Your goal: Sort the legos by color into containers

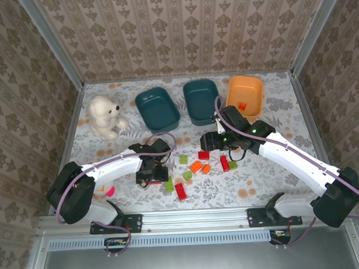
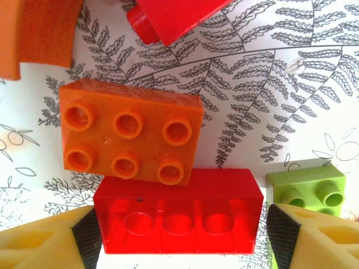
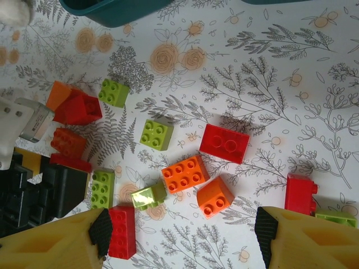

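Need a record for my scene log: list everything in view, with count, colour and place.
rounded dark teal plastic bins: two, teal, far side, centre
rounded orange plastic bin: one, orange, far right; one small reddish brick inside
small plastic lego bricks: about thirteen loose; red, orange, light green; scattered between the arms
white plush bear: one, white, far left
floral tablecloth: one, white with prints, under everything
left fingers: two, yellow with black pads, either side of a red brick; contact unclear
right fingers: two, yellow, spread wide above the bricks
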